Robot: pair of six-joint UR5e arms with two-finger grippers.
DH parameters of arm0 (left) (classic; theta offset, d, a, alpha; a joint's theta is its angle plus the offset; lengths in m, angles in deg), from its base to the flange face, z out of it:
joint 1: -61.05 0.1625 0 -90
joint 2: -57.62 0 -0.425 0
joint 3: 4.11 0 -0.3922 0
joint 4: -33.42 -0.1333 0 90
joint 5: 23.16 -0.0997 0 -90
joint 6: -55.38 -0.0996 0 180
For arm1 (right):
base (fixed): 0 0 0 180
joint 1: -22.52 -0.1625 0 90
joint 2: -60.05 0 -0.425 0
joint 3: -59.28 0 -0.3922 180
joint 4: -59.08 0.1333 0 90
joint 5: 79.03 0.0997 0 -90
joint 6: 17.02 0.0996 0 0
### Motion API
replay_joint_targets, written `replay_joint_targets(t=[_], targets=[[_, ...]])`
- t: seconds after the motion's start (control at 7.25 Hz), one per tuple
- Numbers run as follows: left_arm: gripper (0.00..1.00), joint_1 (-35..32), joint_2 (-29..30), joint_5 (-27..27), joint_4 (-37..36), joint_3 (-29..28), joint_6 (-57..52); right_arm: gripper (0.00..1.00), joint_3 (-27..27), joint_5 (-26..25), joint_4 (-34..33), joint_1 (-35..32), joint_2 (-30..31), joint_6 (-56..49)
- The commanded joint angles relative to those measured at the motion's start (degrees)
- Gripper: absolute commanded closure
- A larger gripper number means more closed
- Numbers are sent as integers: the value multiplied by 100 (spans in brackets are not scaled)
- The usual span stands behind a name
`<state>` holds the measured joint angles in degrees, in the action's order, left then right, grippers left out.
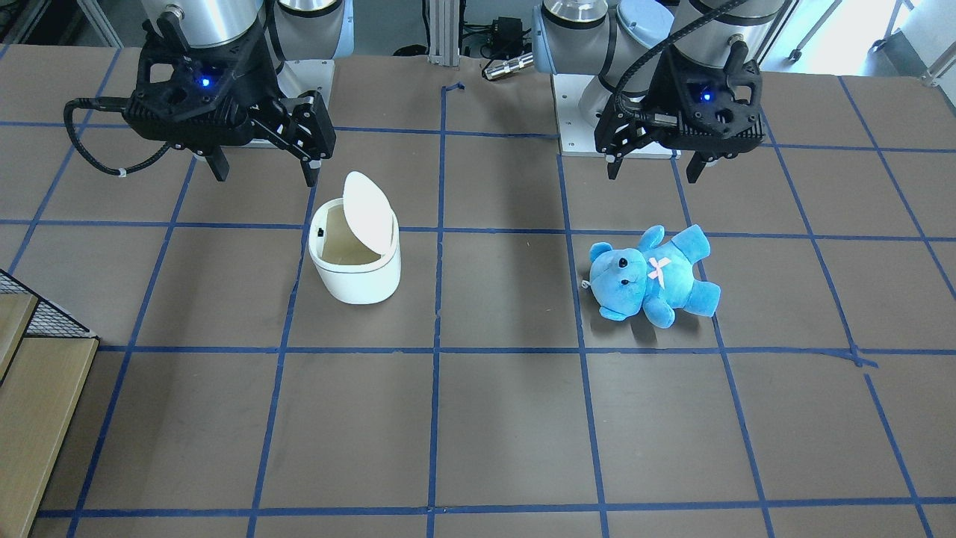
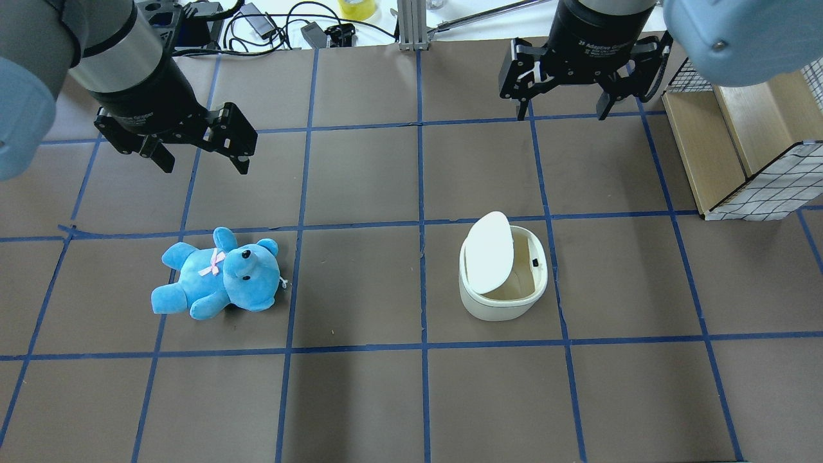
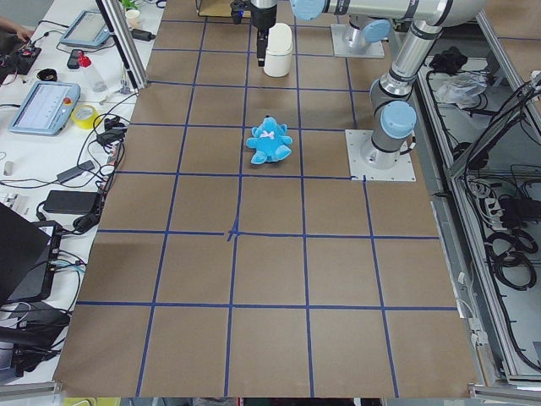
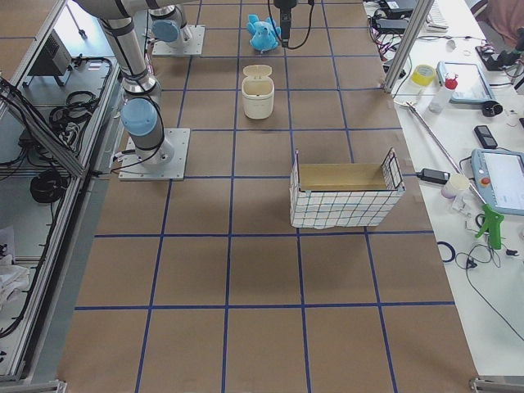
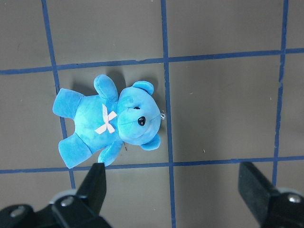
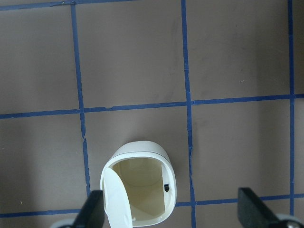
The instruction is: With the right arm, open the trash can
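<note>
- Beneath your right pincer [image 1: 265, 175], a little forward of it, the trash can [image 1: 355, 276] stands upright on the surface [image 1: 508, 418]. There is open air between the two, and nothing touches.
- On the can's rim, the lid [image 1: 367, 209] is tipped up on edge along one side, so you look straight into the pale inside. Nothing shows in there. I judge the opening done, or all but done.
- I take the height of that pincer as deliberate. Hanging above the can keeps it clear of the raised lid, which a low pass could knock shut again.
- Look at the right pincer itself. Its fingers [image 6: 92, 209] are spread wide, with nothing between them and nothing against them. In the wrist view the two tips sit at the bottom corners, with the can's mouth between them, nearer one tip than the other.
- Well off to the side of the right pincer, your left pincer [image 1: 653, 175] is spread just as wide and is just as empty. It hovers over the blue teddy bear [image 1: 653, 276], which lies on its back on the surface. Since the job belongs to the right arm, I read this as waiting out of the way.
- If you lower the right pincer, mind the side where the lid stands proud of the rim.
</note>
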<state>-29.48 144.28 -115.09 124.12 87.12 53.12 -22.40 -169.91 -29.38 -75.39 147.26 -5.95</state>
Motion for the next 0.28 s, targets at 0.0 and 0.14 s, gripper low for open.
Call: replay_joint_targets(t=[0.0,0.14], targets=[[0,0,0,0,0,0,6,0,3,0,-4,0,-2,0],[0,0,0,0,0,0,6,0,-6,0,-4,-18,6,0]])
